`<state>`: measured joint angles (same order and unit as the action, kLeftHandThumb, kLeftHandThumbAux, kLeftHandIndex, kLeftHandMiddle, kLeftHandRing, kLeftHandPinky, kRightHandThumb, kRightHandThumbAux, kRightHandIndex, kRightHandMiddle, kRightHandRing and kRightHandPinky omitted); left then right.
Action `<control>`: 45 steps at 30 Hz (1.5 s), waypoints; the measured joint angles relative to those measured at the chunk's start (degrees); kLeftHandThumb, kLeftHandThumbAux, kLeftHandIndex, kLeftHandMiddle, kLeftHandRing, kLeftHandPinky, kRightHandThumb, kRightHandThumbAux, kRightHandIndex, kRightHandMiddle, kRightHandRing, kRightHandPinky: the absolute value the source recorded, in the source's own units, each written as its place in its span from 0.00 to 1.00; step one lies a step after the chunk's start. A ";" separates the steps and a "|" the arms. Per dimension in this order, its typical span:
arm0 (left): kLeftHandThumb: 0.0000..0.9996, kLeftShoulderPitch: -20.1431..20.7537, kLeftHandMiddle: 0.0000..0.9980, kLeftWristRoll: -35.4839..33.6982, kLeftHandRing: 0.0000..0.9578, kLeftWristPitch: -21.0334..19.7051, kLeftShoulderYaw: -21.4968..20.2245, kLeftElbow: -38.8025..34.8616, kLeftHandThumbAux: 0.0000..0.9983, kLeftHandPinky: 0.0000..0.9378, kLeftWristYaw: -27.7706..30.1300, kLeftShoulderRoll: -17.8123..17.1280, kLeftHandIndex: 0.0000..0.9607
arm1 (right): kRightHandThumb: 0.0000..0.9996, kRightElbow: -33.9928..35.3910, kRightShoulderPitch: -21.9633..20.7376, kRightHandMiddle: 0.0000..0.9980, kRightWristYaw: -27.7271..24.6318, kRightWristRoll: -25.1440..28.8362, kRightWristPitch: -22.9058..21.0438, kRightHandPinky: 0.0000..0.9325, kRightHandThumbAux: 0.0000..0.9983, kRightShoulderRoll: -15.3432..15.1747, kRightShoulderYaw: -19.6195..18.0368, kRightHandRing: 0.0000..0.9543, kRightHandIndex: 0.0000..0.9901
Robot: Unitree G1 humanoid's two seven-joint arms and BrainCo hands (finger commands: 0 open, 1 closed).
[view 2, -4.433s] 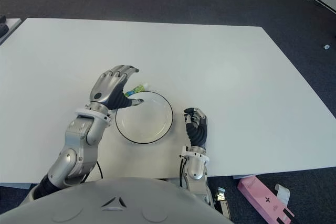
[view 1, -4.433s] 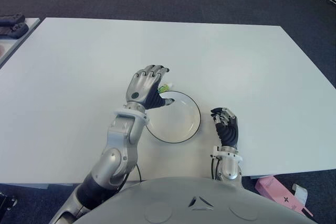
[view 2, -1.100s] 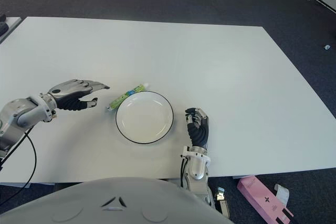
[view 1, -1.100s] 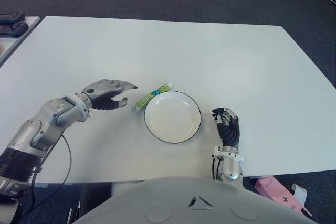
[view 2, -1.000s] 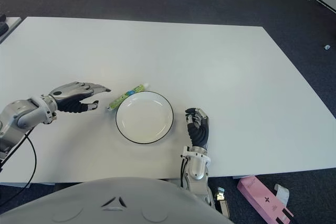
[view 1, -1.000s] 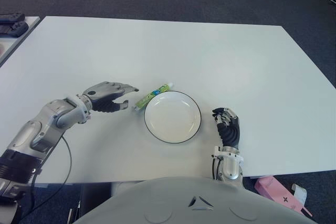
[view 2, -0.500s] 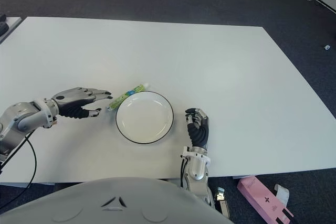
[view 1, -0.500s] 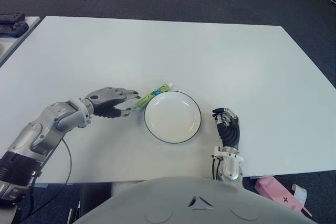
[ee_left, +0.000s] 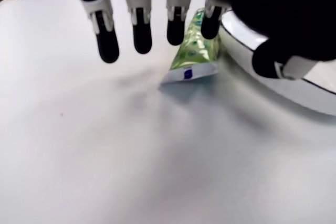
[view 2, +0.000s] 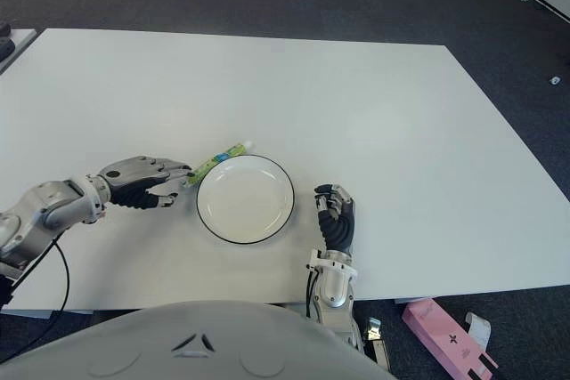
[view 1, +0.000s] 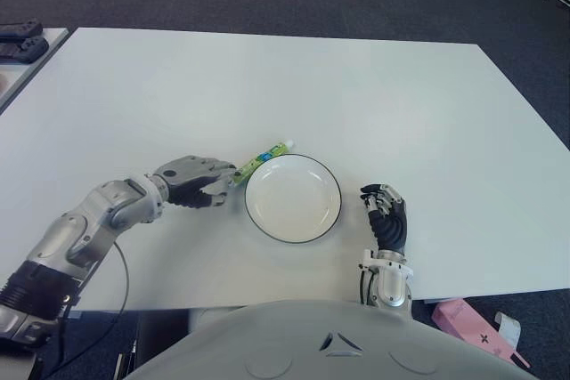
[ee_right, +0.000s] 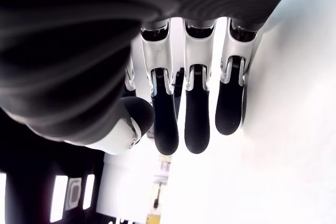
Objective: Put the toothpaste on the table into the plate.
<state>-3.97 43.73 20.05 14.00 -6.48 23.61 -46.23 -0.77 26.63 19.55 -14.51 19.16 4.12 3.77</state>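
Observation:
A green toothpaste tube (view 1: 260,162) lies on the white table (view 1: 374,95), angled along the far-left rim of the white plate (view 1: 336,211) with a dark edge. The plate holds nothing. My left hand (view 1: 219,183) is low at the tube's flat end, just left of the plate. In the left wrist view its fingers (ee_left: 139,24) hang spread over the toothpaste tube (ee_left: 195,51), with the thumb (ee_left: 286,59) on the plate side, and nothing is grasped. My right hand (view 1: 385,214) shows right of the plate near the table's front edge, fingers curled and holding nothing.
A pink box (view 1: 468,322) lies on the floor past the table's front right corner. Dark objects (view 1: 20,42) sit on a side surface at the far left. The dark carpet surrounds the table.
My left hand has moved left and lower, from above the plate's far-left rim to the tube's flat end beside the plate. Tube, plate and right hand have not moved.

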 measured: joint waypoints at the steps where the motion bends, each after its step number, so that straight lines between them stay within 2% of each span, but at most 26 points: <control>1: 0.58 -0.01 0.10 0.78 0.13 -0.31 0.30 0.03 0.22 0.22 -0.42 0.30 0.00 | 0.70 0.00 0.01 0.47 0.06 -0.01 0.00 0.48 0.73 0.00 0.01 0.48 0.43; 8: 0.55 0.15 0.07 7.14 0.10 -4.45 2.20 0.02 0.22 0.18 -2.89 2.99 0.00 | 0.70 0.02 0.09 0.47 0.22 -0.21 0.00 0.47 0.73 0.02 0.02 0.48 0.43; 14: 0.52 -0.17 0.04 12.52 0.06 -9.55 4.18 0.41 0.20 0.16 -6.65 6.88 0.00 | 0.70 0.02 0.22 0.47 0.38 -0.57 0.17 0.49 0.73 0.05 0.03 0.49 0.43; 25: 0.46 -2.49 0.05 16.69 0.04 -16.33 6.91 1.66 0.17 0.11 -13.22 12.20 0.00 | 0.70 0.12 0.47 0.47 0.39 -0.87 0.25 0.47 0.73 0.10 0.03 0.48 0.43; 35: 0.41 -3.21 0.03 19.00 0.01 -20.85 9.60 6.15 0.17 0.09 -22.55 16.89 0.00 | 0.70 -0.07 0.55 0.47 0.34 -0.71 0.84 0.48 0.73 0.13 -0.02 0.49 0.43; 45: 0.46 -2.23 0.07 19.23 0.06 -23.28 11.70 15.14 0.20 0.14 -35.93 22.08 0.00 | 0.70 0.01 0.96 0.47 0.14 -0.59 1.15 0.47 0.73 0.23 -0.12 0.48 0.43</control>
<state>-6.20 62.97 -3.23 25.70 8.66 -12.32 -24.15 -0.75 27.59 19.69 -15.10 20.31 4.34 3.64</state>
